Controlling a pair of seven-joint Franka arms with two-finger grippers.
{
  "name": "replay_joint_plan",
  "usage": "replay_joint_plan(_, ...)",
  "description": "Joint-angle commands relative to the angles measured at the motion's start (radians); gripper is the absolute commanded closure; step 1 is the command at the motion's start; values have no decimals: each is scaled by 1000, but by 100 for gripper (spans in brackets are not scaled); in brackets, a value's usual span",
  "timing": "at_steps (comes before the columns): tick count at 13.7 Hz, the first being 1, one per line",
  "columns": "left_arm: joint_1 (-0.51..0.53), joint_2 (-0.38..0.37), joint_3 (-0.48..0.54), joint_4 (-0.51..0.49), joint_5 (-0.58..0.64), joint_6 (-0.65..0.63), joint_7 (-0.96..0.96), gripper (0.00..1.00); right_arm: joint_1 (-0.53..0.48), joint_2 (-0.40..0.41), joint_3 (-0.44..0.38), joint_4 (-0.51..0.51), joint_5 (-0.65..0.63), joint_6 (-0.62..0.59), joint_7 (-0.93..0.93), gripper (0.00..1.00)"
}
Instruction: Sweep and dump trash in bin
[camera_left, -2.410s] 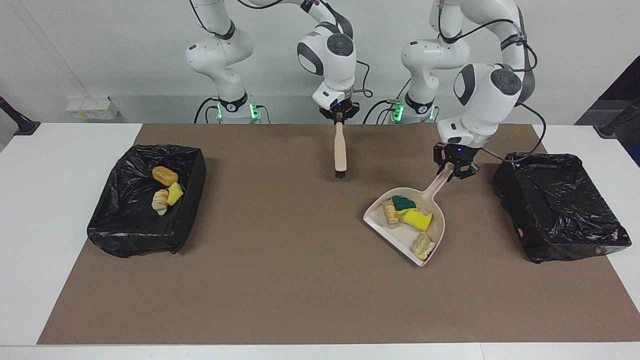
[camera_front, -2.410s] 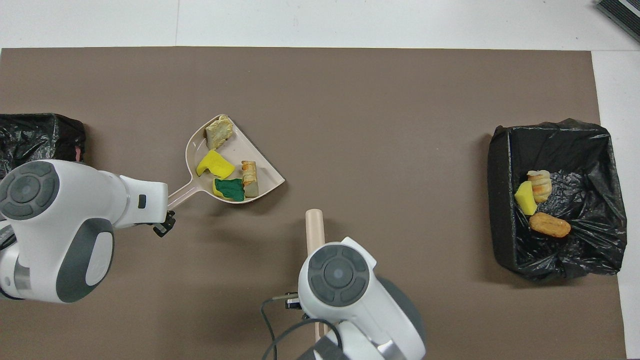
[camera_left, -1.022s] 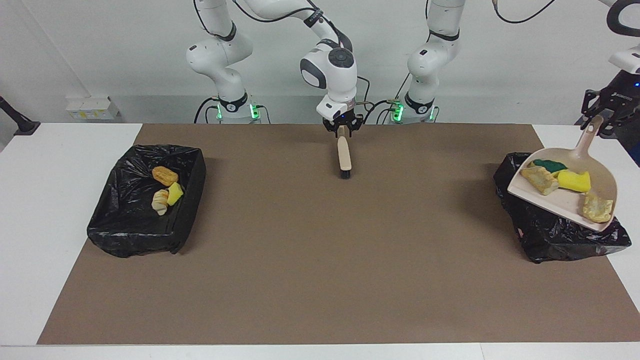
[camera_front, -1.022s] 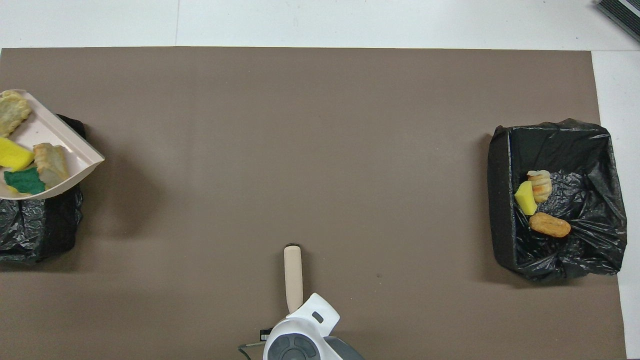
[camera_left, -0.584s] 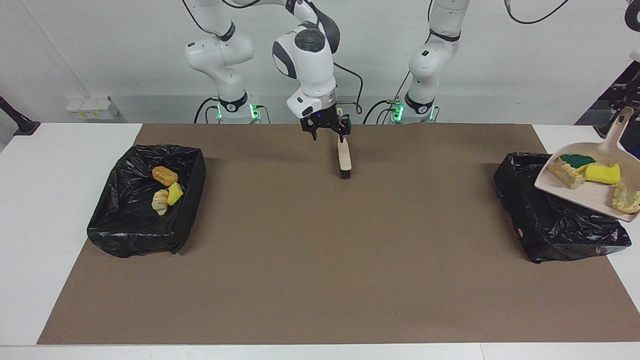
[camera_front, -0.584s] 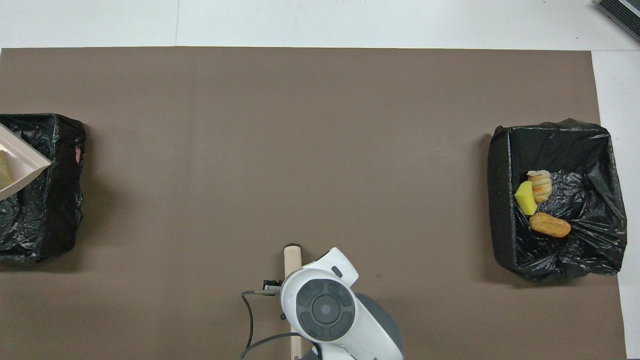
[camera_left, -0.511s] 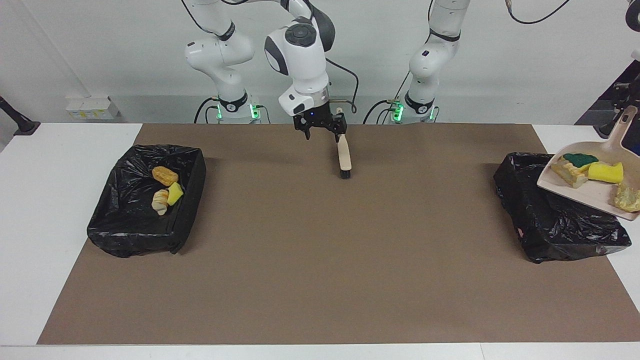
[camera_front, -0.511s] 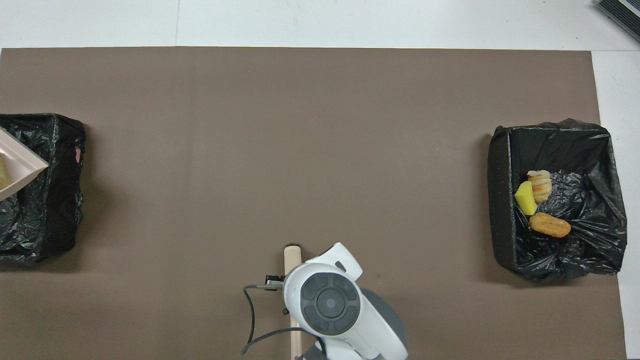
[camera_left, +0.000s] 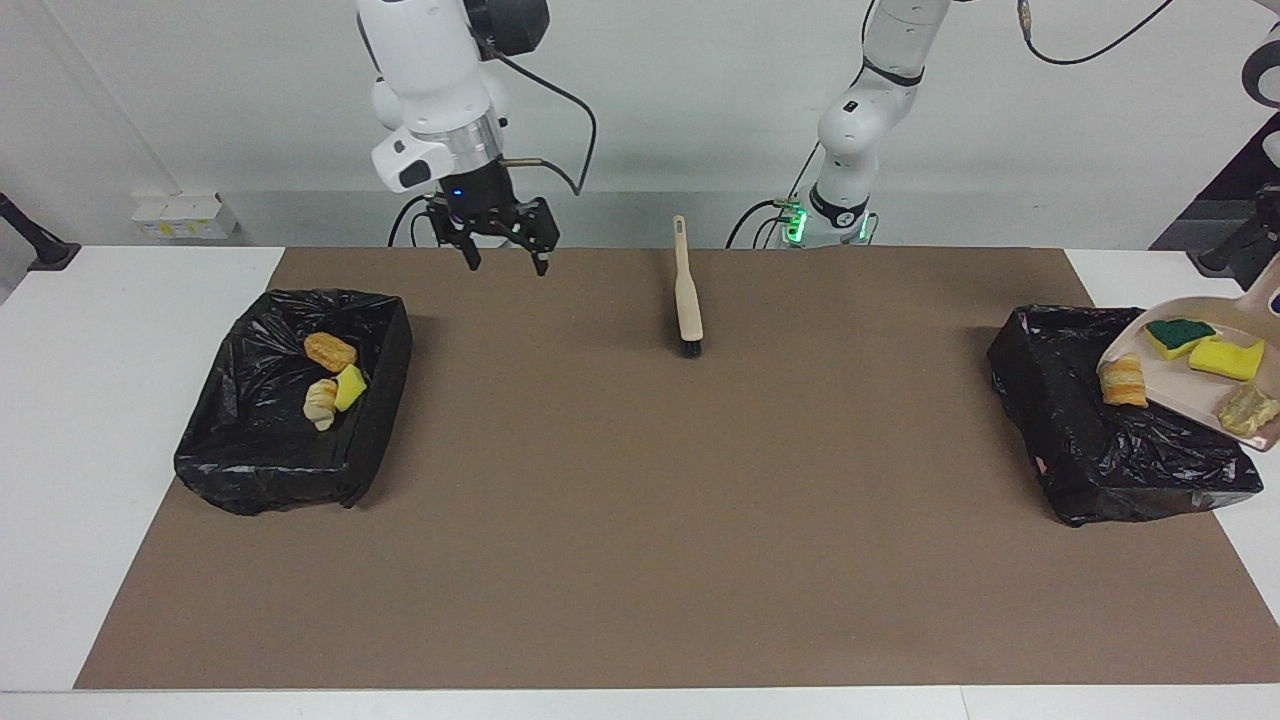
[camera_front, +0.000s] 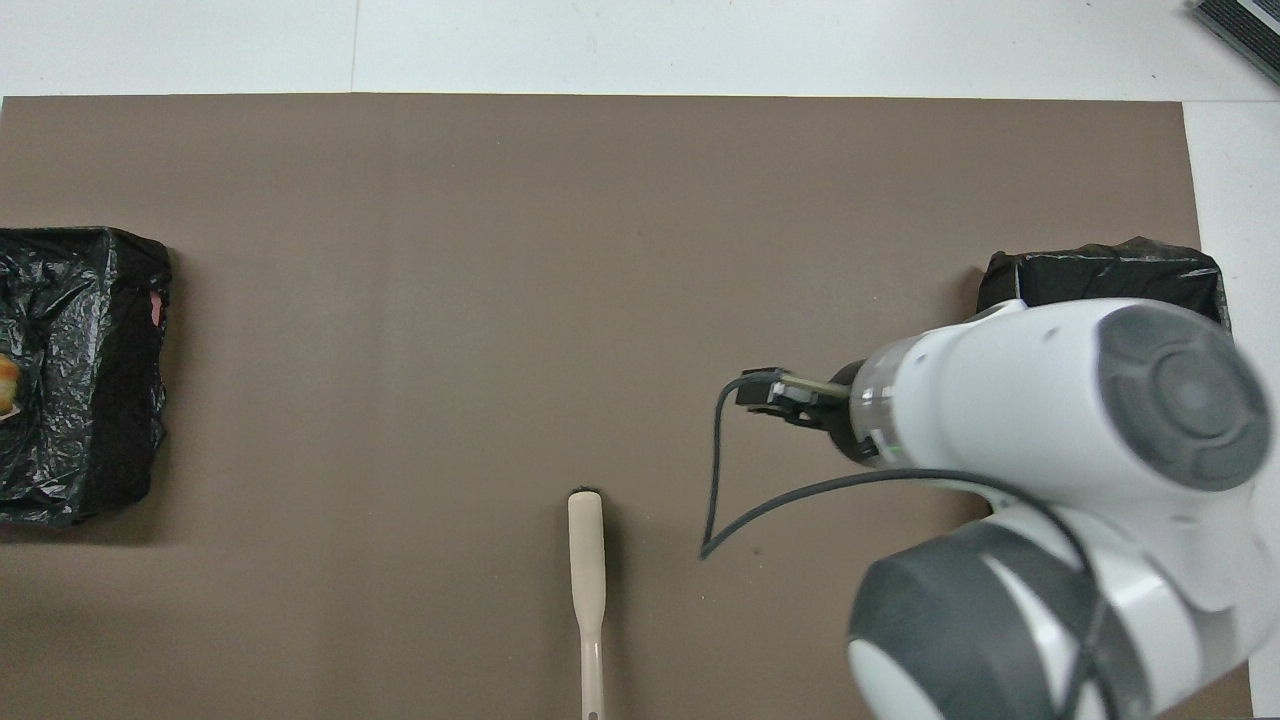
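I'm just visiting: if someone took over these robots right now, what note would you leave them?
Right gripper: open, empty, up over the mat near the robots' edge.
Left gripper: out of view; the dustpan hangs tilted over the bin at the left arm's end.
Brush: lying on the mat, unheld.
Done: three scraps lie in the bin at the right arm's end.
Left: tip out the dustpan's four scraps; a bread chunk is at its lip.
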Motion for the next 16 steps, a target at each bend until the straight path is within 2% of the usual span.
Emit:
replay_joint_plan(1, -24, 4, 11, 23, 29, -13, 37, 100, -41, 48, 16, 113, -85, -118, -47, 0)
replay_joint_plan(3, -56, -10, 12, 23, 46, -43, 38, 100, -52, 105, 16, 194, -123, -210, -81, 0)
replay_joint_plan(4, -94, -15, 12, 24, 94, -54, 36, 100, -52, 122, 16, 226, -132, -218, -92, 0)
replay_joint_plan(9, -251, -22, 12, 34, 328, -80, 34, 100, -84, 124, 11, 222, -110, -198, -91, 0)
replay_joint_plan(13, -288, -47, -3, 51, 425, -115, 39, 100, -84, 125, 11, 222, -119, -198, -94, 0)
replay_joint_plan(16, -322, -65, -8, 104, 463, -167, 39, 100, -81, 125, 11, 224, -122, -199, -94, 0)
